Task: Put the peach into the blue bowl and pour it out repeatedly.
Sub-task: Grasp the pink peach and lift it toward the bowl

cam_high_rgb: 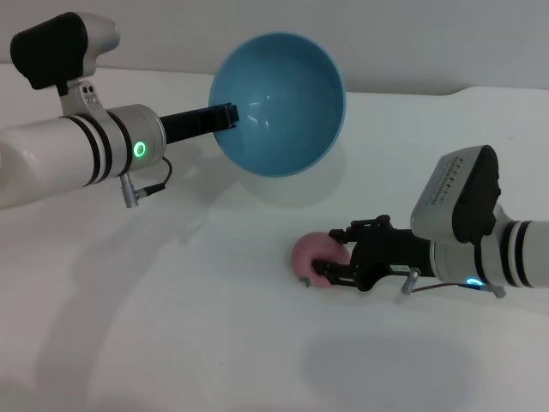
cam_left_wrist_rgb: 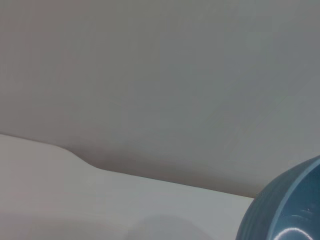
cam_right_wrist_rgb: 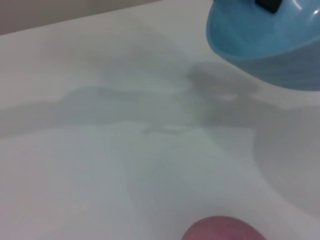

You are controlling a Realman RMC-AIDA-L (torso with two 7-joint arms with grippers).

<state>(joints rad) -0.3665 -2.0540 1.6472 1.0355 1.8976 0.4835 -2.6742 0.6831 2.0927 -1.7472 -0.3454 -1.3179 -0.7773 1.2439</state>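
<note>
Head view. My left pincer (cam_high_rgb: 225, 115) is closed on the rim of the blue bowl (cam_high_rgb: 279, 103) and holds it clear of the tabletop (cam_high_rgb: 171, 326), tipped steeply so that its opening faces my head camera. The bowl is empty. My right pincer (cam_high_rgb: 336, 257) sits low on the tabletop with its fingers spread around the peach (cam_high_rgb: 314, 255), which lies between the fingertips and rests on the surface, well below and to the right of the left pincer. I cannot tell whether the fingers press the fruit or only bracket it.

Left wrist view. Only a curved portion of the blue bowl (cam_left_wrist_rgb: 285, 210) shows, close beside my left pincer, with wall and tabletop beyond. The pincer's own fingers are not visible here.

Right wrist view. The peach (cam_right_wrist_rgb: 222, 229) lies directly ahead of my right pincer; the blue bowl (cam_right_wrist_rgb: 265, 45) hangs farther off, its shadow beneath it.

Risks. The peach is small, round and smooth; an off-centre closure may squeeze it out sideways and send it rolling. The bowl is glossy and held by a rim pinch only; it may slip or rotate. If the bowl remains tipped, a released peach will fall straight out.
</note>
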